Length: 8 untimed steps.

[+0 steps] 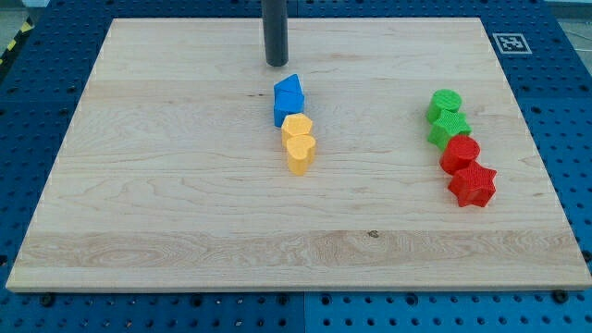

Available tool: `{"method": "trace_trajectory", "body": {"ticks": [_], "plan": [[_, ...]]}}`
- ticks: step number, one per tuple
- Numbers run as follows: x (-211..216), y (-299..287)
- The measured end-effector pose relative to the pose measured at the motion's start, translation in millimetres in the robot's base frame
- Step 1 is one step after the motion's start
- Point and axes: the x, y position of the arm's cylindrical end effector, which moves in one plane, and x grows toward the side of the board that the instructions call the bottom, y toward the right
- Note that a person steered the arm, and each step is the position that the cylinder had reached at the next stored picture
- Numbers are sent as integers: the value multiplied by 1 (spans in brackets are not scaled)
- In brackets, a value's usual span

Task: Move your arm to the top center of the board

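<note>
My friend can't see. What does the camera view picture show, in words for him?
My tip rests near the top center of a wooden board, just above a blue block without touching it. Two yellow blocks sit right below the two blue ones. At the view's right, two green blocks and two red blocks form a line.

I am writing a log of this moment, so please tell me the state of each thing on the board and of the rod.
my tip: near the board's top centre, just above the blue blocks, apparently not touching them.
blue blocks: two; the lower touches the yellow block below it.
yellow blocks: two, the lower heart-like, flat on the board.
green blocks: two, packed together at the view's right.
red blocks: two, directly below the green ones; the lower is star-shaped.
board: lies flat.
</note>
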Motion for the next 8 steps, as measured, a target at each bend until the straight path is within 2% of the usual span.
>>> {"method": "trace_trajectory", "body": {"ticks": [5,8], "plan": [[-4,41],[-22,57]]}}
